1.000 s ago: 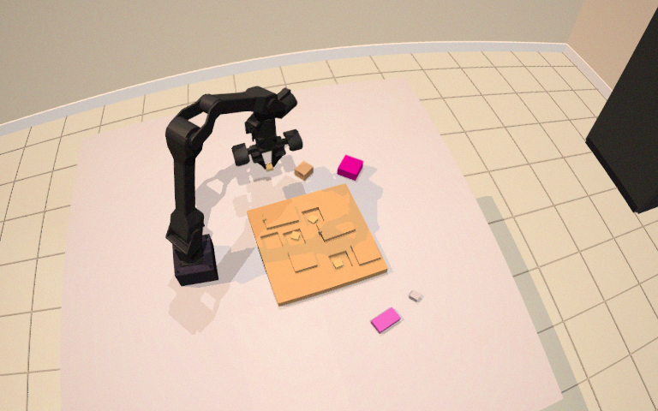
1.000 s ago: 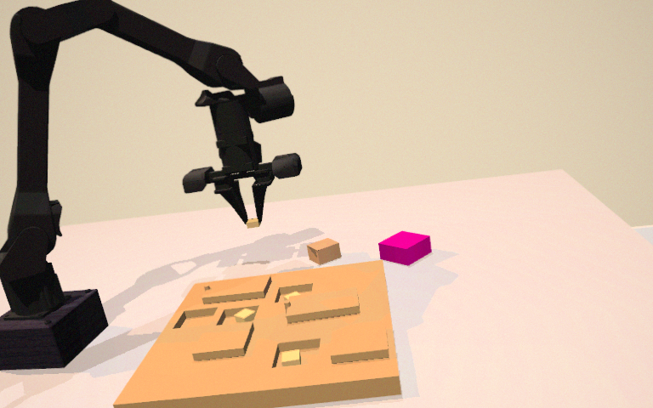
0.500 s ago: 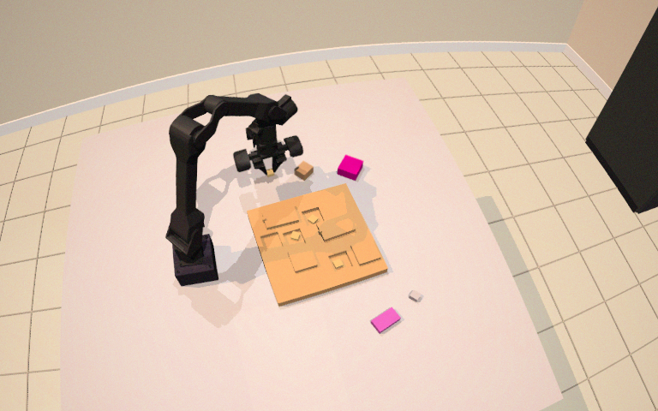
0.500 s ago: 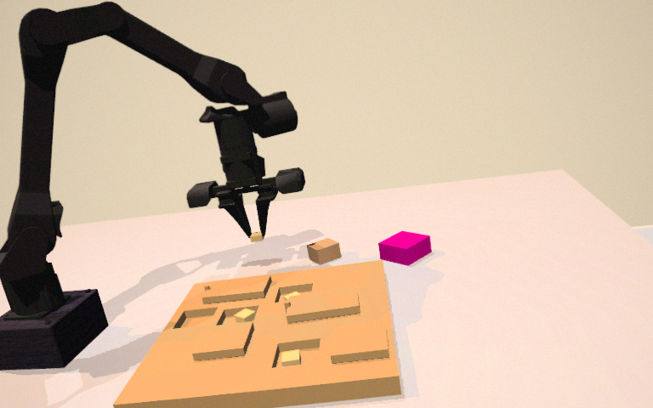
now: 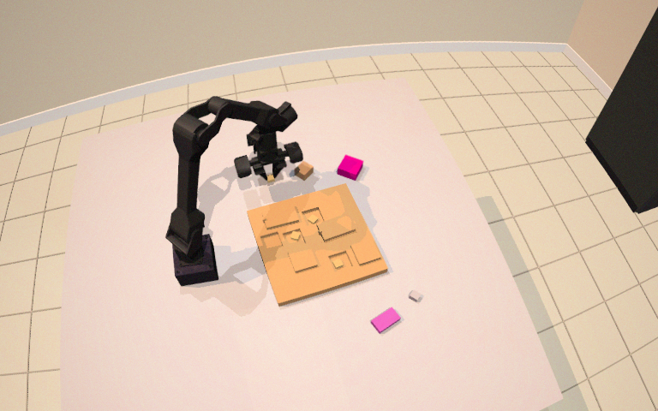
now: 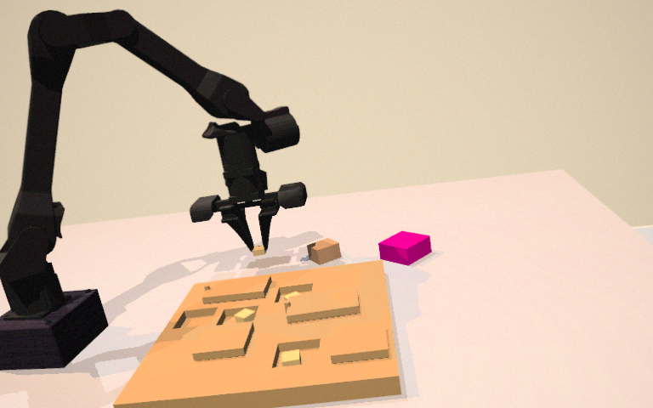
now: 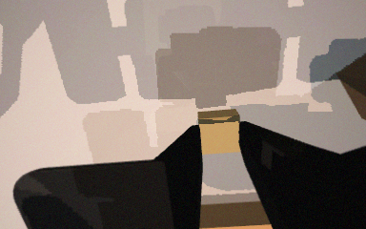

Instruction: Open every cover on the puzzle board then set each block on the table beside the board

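My gripper point(image 5: 271, 175) point(image 6: 258, 248) point(image 7: 218, 132) is shut on a small yellow block point(image 5: 271, 178) point(image 6: 258, 251) point(image 7: 219, 138), held low over the table behind the orange puzzle board point(image 5: 286, 290) point(image 6: 168, 380). Three yellow blocks lie in open wells: one at the back point(image 5: 313, 219) point(image 6: 292, 296), one left of the middle point(image 5: 295, 235) point(image 6: 244, 314), one near the front point(image 5: 337, 263) point(image 6: 291, 357). A well at the left point(image 5: 272, 240) point(image 6: 198, 318) is empty. Raised covers, such as the back right one point(image 5: 339, 229) point(image 6: 322, 305), stand beside the wells. The exact gap under the held block is unclear.
A brown block point(image 5: 304, 170) point(image 6: 325, 251) stands just right of the gripper, with a magenta box point(image 5: 349, 167) point(image 6: 405, 247) farther right. A flat pink block point(image 5: 385, 319) and a small whitish block point(image 5: 415, 295) lie beyond the board's front right corner.
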`<control>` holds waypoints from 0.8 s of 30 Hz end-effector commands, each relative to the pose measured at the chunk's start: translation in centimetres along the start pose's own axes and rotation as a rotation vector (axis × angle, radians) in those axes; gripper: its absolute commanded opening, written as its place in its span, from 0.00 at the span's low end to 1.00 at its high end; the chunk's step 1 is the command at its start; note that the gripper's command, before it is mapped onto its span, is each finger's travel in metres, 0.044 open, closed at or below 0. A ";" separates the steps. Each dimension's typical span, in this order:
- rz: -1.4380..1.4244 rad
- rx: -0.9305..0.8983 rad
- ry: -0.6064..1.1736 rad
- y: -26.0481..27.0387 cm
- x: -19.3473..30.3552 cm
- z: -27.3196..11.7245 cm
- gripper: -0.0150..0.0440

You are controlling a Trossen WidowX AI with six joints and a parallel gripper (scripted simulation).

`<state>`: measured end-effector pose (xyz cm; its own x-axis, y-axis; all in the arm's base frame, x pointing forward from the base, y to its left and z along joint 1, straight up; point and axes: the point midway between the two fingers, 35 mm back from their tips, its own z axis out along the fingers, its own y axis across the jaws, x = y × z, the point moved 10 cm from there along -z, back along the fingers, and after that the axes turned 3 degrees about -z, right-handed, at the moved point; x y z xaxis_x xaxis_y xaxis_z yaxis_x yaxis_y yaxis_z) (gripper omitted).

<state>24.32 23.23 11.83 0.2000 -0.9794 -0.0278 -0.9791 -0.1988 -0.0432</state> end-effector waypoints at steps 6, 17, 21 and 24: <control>0.004 -0.012 0.013 0.3 0.2 2.0 0.39; 0.004 -0.012 0.013 0.5 0.4 3.2 0.39; 0.004 -0.012 0.013 0.5 0.4 3.2 0.39; 0.000 -0.007 0.005 0.4 0.3 2.8 0.43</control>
<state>24.07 22.97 8.95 0.1996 -0.9796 -0.0229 -0.9794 -0.1987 -0.0355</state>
